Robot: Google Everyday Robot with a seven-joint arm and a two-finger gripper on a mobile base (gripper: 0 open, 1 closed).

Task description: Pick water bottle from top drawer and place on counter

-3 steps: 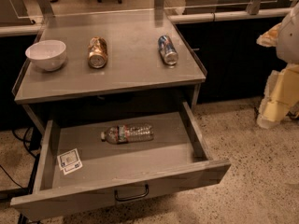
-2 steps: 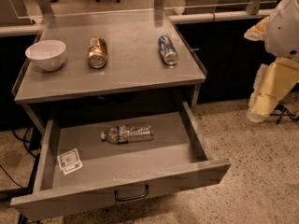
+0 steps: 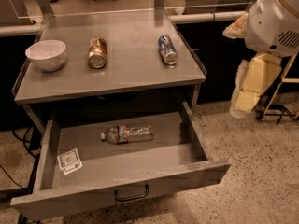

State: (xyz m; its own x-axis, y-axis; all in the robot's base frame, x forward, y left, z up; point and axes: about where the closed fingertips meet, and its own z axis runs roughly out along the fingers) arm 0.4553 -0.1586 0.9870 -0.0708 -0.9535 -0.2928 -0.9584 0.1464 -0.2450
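Observation:
The water bottle (image 3: pixel 127 134) lies on its side in the middle of the open top drawer (image 3: pixel 93 169), its white cap pointing left. The drawer is pulled fully out under the counter (image 3: pixel 131 69); its black pull handle (image 3: pixel 131 194) is on the front and a white card (image 3: pixel 69 160) lies in its front-left corner. My gripper (image 3: pixel 244 101) hangs at the right, cream-coloured, pointing down beside the counter's right edge. It is well to the right of the bottle, higher than it, and holds nothing.
On the counter lie a white bowl (image 3: pixel 46 55) at the left, a gold can (image 3: pixel 97 52) in the middle and a blue-silver can (image 3: pixel 167 50) at the right. The arm's white housing (image 3: pixel 275 20) fills the upper right. Speckled floor (image 3: pixel 261 171) lies to the right of the drawer.
My arm has come further into view from the right, moving left toward the counter's right edge. The bottle, drawer and cans have not moved.

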